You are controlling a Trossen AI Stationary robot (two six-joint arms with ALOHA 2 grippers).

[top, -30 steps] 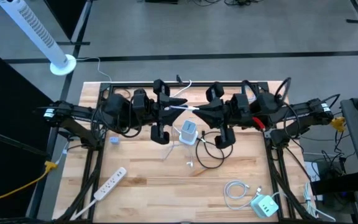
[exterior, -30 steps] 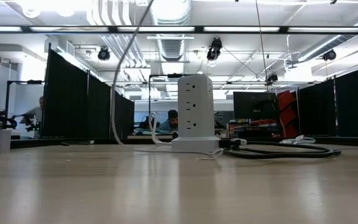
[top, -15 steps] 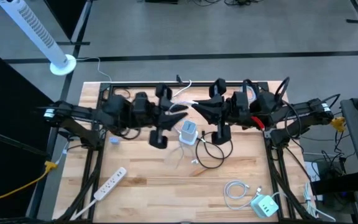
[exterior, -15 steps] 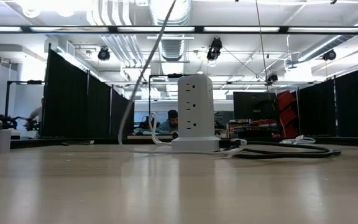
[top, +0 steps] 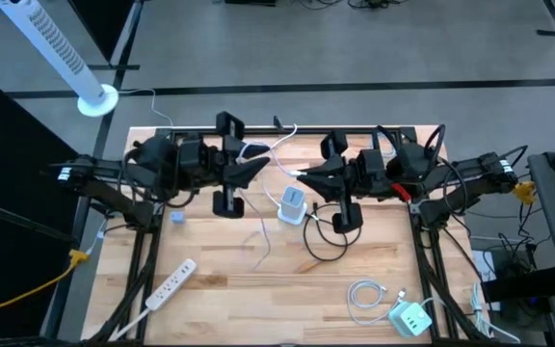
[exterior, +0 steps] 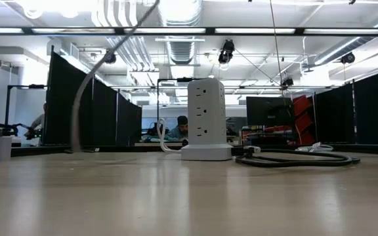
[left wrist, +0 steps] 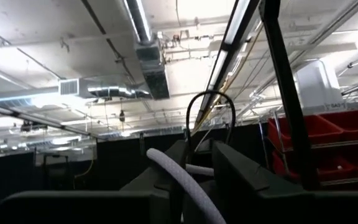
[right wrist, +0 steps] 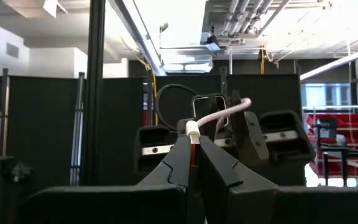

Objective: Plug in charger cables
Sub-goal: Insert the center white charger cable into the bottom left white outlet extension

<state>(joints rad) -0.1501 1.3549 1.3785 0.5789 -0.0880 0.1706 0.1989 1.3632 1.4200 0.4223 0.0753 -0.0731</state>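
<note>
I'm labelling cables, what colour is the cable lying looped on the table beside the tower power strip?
Black cable; the high view shows it best.

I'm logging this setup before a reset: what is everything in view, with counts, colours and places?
Socket tower: one, white, table centre, upright.
Held white cable: one, strung between both grippers above the table.
Black cable: one, looped beside the tower.
Coiled white cable: one, near the table's front right.
Charger block: one, white and green, front right corner.
Power strip: one, white, front left.
Small blue object: one, left edge of the table.
Table: one, light wood.
Tower fan: one, white, on the floor beyond the left corner.
Left gripper: dark, raised left of centre, closed on the cable.
Right gripper: dark, raised right of centre, shut on the cable's plug end.
</note>
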